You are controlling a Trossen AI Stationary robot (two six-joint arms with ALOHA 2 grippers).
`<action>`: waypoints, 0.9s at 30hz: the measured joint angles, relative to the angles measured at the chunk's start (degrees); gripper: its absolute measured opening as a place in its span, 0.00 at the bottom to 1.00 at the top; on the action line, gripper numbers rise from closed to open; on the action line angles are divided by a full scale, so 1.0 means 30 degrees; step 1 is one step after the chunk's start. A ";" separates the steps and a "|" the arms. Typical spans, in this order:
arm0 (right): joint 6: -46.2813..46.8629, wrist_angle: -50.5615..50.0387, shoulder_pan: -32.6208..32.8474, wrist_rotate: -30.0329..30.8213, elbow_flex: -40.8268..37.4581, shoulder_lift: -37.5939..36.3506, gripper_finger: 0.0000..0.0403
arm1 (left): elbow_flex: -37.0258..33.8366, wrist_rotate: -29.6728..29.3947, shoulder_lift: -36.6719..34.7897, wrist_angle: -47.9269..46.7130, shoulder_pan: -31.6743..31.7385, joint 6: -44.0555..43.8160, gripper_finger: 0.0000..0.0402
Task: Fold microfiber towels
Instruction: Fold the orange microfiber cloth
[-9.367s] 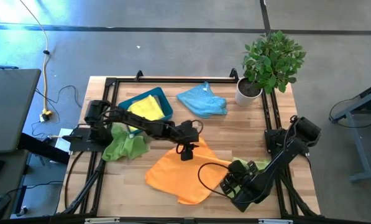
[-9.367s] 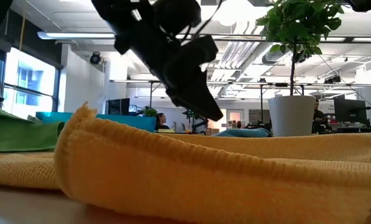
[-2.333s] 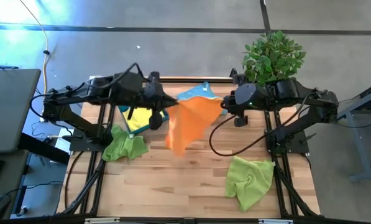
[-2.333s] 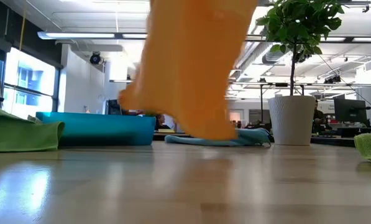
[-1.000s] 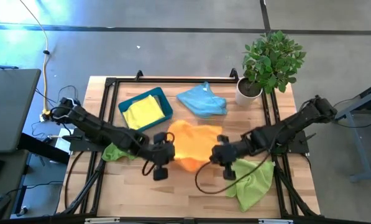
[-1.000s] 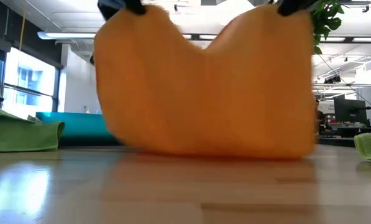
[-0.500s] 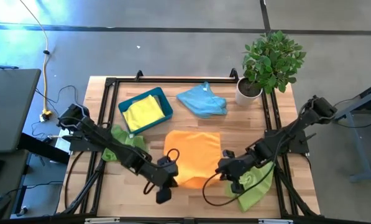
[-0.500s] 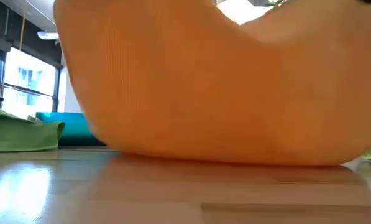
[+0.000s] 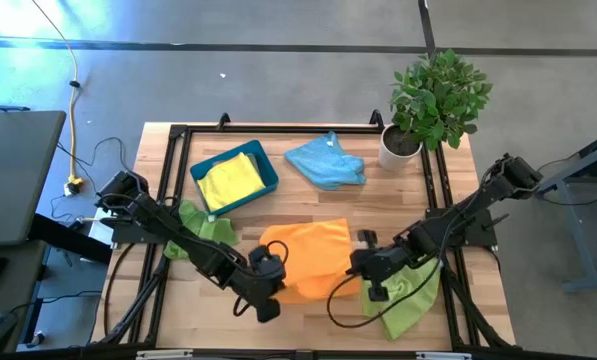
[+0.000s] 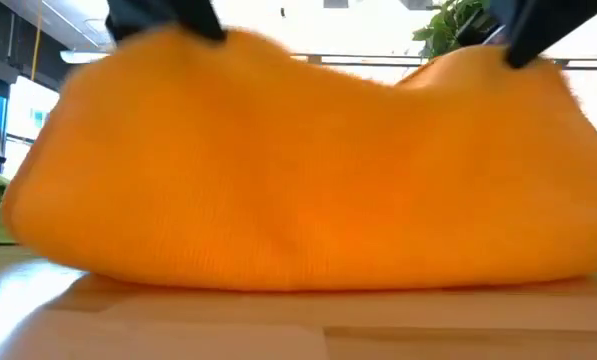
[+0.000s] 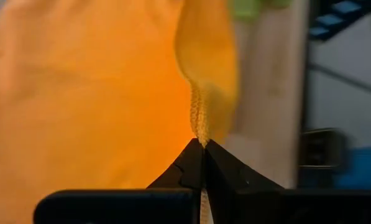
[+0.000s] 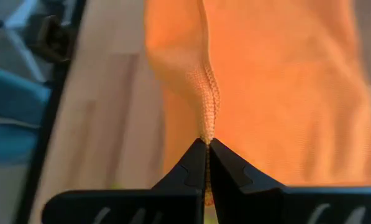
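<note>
An orange microfiber towel (image 9: 306, 262) lies partly on the wooden table, near its front edge, and fills the low view (image 10: 308, 190). My left gripper (image 9: 273, 276) is shut on its near left corner. My right gripper (image 9: 358, 265) is shut on its near right corner. Both show at the top of the low view, the left gripper (image 10: 168, 22) and the right gripper (image 10: 530, 35). The towel's lower part rests on the table (image 10: 308, 285). Two lime green towels lie crumpled, one at the left (image 9: 204, 226) and one at the right (image 9: 410, 292). My left gripper pinches the orange towel's hemmed edge (image 11: 201, 127) between its two fingertips, slanting down from the table's left. The cloth rises in a ridge from the fingers and sags slack between the arms. My right gripper pinches the hemmed edge (image 12: 207, 121) at the other near corner between its fingertips, slanting down from the right. The held edge stands above the table; the rest of the towel lies on it.
A teal tray (image 9: 206, 160) holding a yellow towel (image 9: 232, 180) stands at the far left. A light blue towel (image 9: 326, 162) lies at the far middle, and a potted plant (image 9: 430, 100) stands at the far right. A black frame edges the table.
Both grippers, shut on the orange towel, have carried it toward the table's near edge and down. The towel, which hung between them, has come down onto the table with its lower part lying there; its held edge has sunk lower.
</note>
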 joint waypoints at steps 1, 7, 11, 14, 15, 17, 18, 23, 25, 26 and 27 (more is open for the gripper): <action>-0.0229 -0.0012 -0.0232 0.0145 0.0000 0.0026 0.00 | 0.0000 -0.0153 0.0110 -0.0477 0.0154 -0.0124 0.00; -0.1047 0.0201 -0.1550 0.0170 0.0007 0.1409 0.00 | -0.0002 -0.1136 0.0478 -0.2441 0.0940 -0.0188 0.00; -0.1751 -0.0082 -0.2485 0.0346 0.0007 0.2792 0.00 | -0.0005 -0.2564 0.0819 -0.2916 0.1558 -0.0176 0.00; -0.2129 -0.0381 -0.3130 0.1330 0.0007 0.3476 0.00 | 0.0042 -0.2839 0.1057 -0.3006 0.2067 0.0144 0.00; -0.2290 -0.0342 -0.3345 0.1609 0.0007 0.3603 0.00 | 0.0025 -0.2877 0.1127 -0.3382 0.2218 0.0286 0.00; -0.2589 -0.0482 -0.3699 0.2075 0.0007 0.3713 0.00 | -0.0038 -0.3004 0.1238 -0.3856 0.2467 0.0572 0.00; -0.2793 -0.0542 -0.3899 0.2183 0.0007 0.3705 0.00 | 0.0014 -0.3180 0.1338 -0.3735 0.2630 0.0716 0.00; -0.3840 -0.0492 -0.5032 0.2451 0.0007 0.3701 0.00 | 0.0000 -0.4051 0.1388 -0.4350 0.3321 0.1043 0.00; -0.3803 -0.0470 -0.5468 0.2475 0.0007 0.3772 0.00 | 0.0000 -0.4224 0.1388 -0.4546 0.3579 0.1058 0.00; -0.3643 -0.0511 -0.5650 0.2468 0.0007 0.3796 0.00 | 0.0000 -0.4258 0.1388 -0.4559 0.3708 0.1169 0.00; -0.3431 -0.0542 -0.5793 0.2478 0.0007 0.3789 0.00 | 0.0000 -0.4295 0.1388 -0.4677 0.3825 0.1360 0.00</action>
